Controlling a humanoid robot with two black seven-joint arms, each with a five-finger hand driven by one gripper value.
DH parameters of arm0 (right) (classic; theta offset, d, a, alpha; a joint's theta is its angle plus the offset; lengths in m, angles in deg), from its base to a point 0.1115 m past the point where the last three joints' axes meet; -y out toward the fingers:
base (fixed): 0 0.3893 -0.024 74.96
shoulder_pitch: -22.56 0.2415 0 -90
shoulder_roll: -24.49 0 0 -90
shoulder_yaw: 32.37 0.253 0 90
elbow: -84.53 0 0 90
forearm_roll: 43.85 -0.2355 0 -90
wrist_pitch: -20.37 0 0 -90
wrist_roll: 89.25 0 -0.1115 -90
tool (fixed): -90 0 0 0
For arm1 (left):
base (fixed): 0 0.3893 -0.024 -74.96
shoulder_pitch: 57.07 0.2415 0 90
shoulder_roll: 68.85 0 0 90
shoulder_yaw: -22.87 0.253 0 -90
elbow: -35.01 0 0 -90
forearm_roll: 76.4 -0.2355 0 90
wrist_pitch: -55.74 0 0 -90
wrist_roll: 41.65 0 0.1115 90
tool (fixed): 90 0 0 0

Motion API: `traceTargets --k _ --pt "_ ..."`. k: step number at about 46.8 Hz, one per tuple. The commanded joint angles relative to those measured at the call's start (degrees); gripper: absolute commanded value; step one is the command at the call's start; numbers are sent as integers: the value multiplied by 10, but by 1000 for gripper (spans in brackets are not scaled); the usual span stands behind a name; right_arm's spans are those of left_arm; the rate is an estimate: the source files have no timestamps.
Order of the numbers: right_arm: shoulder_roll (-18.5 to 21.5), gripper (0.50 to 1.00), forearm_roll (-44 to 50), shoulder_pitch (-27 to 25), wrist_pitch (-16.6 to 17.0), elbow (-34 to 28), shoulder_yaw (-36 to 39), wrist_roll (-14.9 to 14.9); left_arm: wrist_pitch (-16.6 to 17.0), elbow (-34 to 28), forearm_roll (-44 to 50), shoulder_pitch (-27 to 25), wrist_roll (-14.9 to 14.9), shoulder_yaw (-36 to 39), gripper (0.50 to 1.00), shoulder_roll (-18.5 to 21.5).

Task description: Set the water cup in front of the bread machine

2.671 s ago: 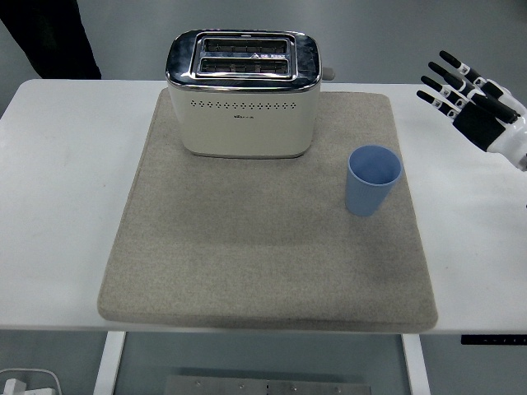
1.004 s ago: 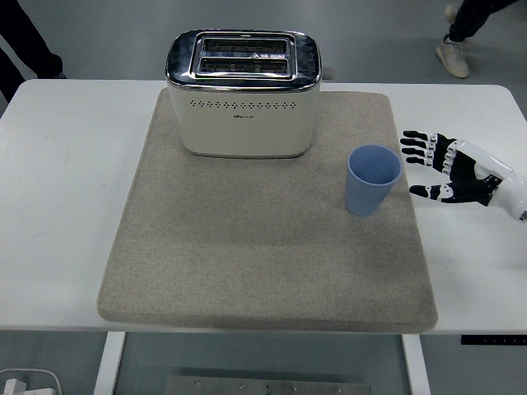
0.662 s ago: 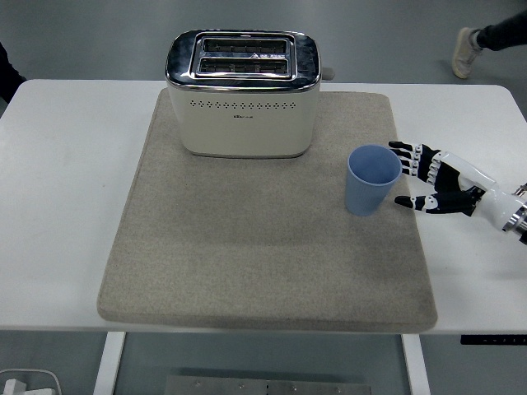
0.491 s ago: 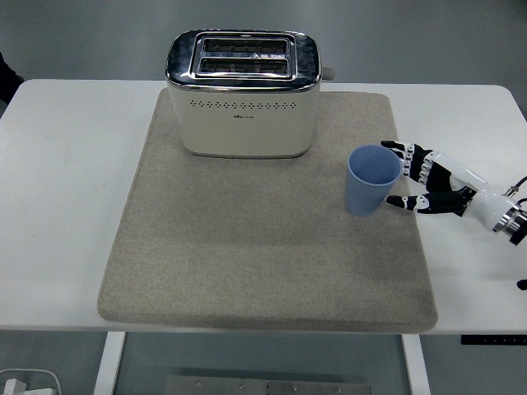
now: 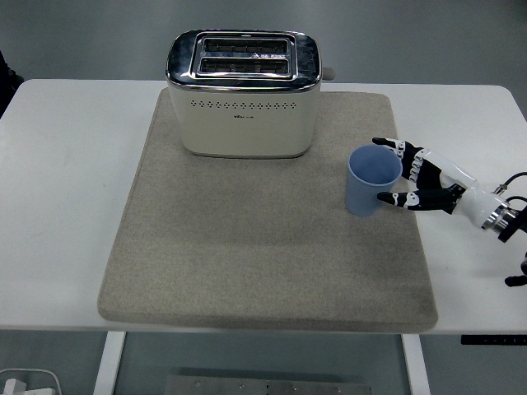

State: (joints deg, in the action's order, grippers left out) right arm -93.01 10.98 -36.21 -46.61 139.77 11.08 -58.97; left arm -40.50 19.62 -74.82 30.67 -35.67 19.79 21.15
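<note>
The blue water cup stands upright on the right side of the grey mat, to the right of and nearer than the cream bread machine. My right hand reaches in from the right at cup height. Its fingers are spread behind the cup's rim and its thumb lies at the cup's near right side, close to or just touching the wall. The hand is open around the cup, not clenched. The left arm is out of view.
The mat covers the middle of the white table. The bread machine stands at the mat's far edge with its lever knob on the right. Bare mat lies in front of the machine. A dark shape shows at the far left edge.
My right hand came down from high at the right and moved left to the cup, its fingers now around the cup's right side. The cup has not moved. The person at the top has moved mostly out of view at the far left.
</note>
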Motion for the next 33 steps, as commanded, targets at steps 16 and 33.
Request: traceTargets --k 16,33 --pt "14 928 0 1 0 -3 1 -1 0 -1 0 0 0 0 1000 0" --pt "25 928 -6 1 5 -4 0 -1 0 -1 0 0 0 0 1000 0"
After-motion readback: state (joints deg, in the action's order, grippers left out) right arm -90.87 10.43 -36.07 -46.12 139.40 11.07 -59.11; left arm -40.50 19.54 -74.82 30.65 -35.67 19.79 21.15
